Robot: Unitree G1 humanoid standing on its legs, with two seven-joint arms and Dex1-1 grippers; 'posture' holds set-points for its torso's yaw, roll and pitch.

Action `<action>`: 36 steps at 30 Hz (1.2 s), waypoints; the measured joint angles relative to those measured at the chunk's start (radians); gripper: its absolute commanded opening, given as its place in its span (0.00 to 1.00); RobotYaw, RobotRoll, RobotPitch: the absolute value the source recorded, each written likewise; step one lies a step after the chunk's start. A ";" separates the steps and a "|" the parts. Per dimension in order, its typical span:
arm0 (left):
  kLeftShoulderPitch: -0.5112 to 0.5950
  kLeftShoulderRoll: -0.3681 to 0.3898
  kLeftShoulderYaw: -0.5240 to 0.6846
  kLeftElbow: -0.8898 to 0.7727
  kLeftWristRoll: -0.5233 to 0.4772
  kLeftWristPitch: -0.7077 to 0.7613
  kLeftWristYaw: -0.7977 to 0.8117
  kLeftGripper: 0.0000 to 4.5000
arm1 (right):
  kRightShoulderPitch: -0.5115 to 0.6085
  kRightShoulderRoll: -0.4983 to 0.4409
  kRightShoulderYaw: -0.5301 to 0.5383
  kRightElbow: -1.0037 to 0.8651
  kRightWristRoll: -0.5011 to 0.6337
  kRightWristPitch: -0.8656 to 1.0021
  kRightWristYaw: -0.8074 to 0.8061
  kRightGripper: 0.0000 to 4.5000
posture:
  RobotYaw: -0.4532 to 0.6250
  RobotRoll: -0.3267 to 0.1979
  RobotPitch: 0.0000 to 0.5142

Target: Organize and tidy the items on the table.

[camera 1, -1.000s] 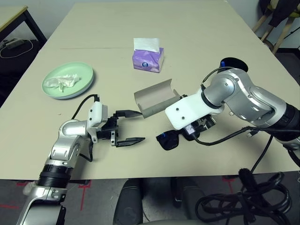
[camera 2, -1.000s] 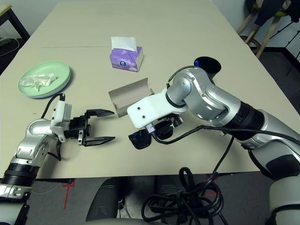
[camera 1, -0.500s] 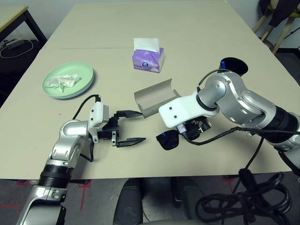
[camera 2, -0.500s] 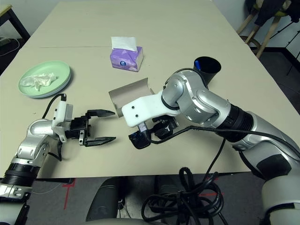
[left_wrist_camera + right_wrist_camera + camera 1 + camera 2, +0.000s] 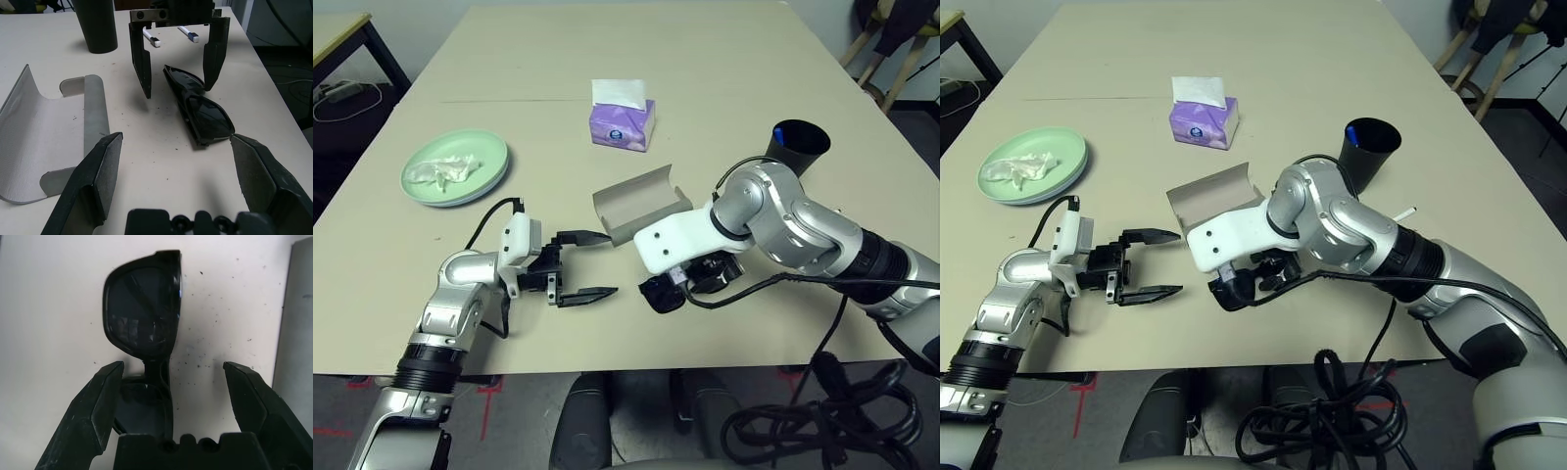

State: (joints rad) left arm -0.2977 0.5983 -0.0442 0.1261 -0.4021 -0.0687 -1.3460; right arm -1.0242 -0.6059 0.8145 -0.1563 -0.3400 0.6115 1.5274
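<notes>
Right wrist view: right gripper (image 5: 168, 377) pointing down over folded black sunglasses (image 5: 144, 308), jaws spread wide either side of frame, nothing gripped – sunglasses flat on beige table (image 5: 724, 78), just beside open grey glasses case (image 5: 636, 204). Left gripper (image 5: 594, 264) wide open too, empty, level, near case. Black cup (image 5: 793, 145) behind right arm – pens (image 5: 151, 38) beside it
</notes>
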 measured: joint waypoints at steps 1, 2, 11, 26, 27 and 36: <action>0.000 0.000 0.000 0.000 0.000 0.000 0.000 0.99 | -0.002 0.002 0.000 0.002 -0.004 0.000 0.002 1.00 | 0.51 0.62 0.33; 0.000 0.000 0.000 0.000 0.001 -0.001 0.000 0.99 | -0.005 0.006 0.000 0.003 -0.010 -0.001 0.004 1.00 | 0.51 0.62 0.33; 0.000 0.000 -0.006 0.000 0.007 -0.003 0.004 0.99 | -0.014 0.029 0.001 0.008 -0.045 -0.004 0.018 1.00 | 0.51 0.62 0.33; 0.000 0.001 -0.007 -0.019 0.007 -0.002 0.015 0.99 | 0.022 0.031 0.005 0.008 -0.075 -0.011 0.028 1.00 | 0.52 0.62 0.33; 0.000 0.002 -0.007 -0.029 0.007 -0.002 0.015 0.99 | 0.023 0.031 0.005 0.008 -0.075 -0.011 0.028 1.00 | 0.52 0.62 0.33; 0.000 0.005 -0.007 -0.034 0.007 -0.001 0.016 1.00 | 0.026 0.038 0.004 0.008 -0.074 -0.011 0.028 0.44 | 0.52 0.62 0.33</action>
State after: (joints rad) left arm -0.2974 0.6034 -0.0507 0.0925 -0.3953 -0.0694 -1.3295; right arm -0.9980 -0.5679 0.8189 -0.1481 -0.4143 0.6006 1.5558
